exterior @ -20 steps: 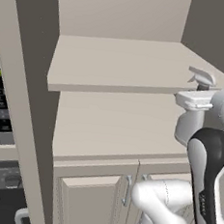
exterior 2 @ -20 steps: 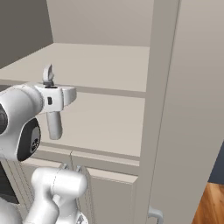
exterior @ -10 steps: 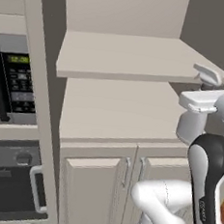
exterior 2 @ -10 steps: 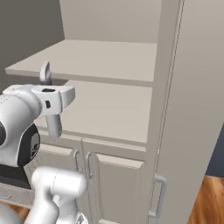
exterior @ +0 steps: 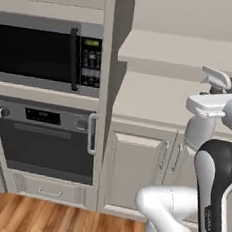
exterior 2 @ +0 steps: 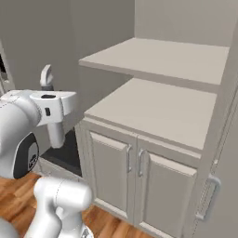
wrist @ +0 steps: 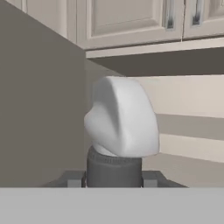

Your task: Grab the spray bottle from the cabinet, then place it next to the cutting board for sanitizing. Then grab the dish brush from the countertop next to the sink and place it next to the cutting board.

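My gripper (exterior: 207,104) is shut on the spray bottle (exterior: 198,134), a pale grey bottle with a light grey trigger nozzle, held upright in the air in front of the beige cabinet (exterior: 180,50). From the right base view the gripper (exterior 2: 52,105) carries the spray bottle (exterior 2: 56,133) to the left of the cabinet's shelves (exterior 2: 163,56). In the hand view the spray bottle's nozzle (wrist: 122,116) stands just above the gripper (wrist: 113,179). The cutting board, dish brush and sink are out of view.
A black microwave (exterior: 39,53) and an oven (exterior: 46,142) sit left of the cabinet. Panelled lower doors (exterior 2: 122,173) close off the base under the shelves, and a tall door (exterior 2: 219,177) stands at the right. Wooden floor (exterior: 39,217) lies below.
The whole picture has shifted: the base has backed off and turned, so the cabinet looks farther away and the microwave and oven have come more fully into view. The bottle stays in the gripper.
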{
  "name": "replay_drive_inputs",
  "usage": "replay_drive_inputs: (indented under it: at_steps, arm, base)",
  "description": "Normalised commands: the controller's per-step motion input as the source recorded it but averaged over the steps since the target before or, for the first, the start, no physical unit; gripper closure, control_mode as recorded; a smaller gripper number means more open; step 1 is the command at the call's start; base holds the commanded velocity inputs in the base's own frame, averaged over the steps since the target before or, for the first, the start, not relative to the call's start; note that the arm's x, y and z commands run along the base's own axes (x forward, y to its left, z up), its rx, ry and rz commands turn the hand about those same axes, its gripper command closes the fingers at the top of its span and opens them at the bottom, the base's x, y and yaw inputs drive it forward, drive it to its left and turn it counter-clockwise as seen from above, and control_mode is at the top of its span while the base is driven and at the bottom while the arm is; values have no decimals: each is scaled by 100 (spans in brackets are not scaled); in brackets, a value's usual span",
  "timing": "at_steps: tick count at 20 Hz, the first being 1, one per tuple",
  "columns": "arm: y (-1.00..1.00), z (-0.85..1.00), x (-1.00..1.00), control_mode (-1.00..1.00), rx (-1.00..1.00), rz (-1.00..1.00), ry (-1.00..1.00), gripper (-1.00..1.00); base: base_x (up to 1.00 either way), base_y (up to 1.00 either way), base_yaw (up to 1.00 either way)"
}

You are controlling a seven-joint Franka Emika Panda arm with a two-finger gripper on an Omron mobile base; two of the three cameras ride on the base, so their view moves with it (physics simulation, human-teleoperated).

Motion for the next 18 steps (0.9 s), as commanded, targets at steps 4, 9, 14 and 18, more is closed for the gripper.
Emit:
replay_drive_inputs:
  at_steps: [4, 9, 14, 18]
  arm:
    - [0, 0, 0, 100, 0, 0, 0, 100]
    - [0, 0, 0, 100, 0, 0, 0, 100]
    - [0, 0, 0, 100, 0, 0, 0, 100]
    - [0, 0, 0, 100, 0, 0, 0, 100]
  base:
    - [-21, 1, 88]
    - [2, 0, 99]
    - [0, 0, 100]
    - [0, 3, 100]
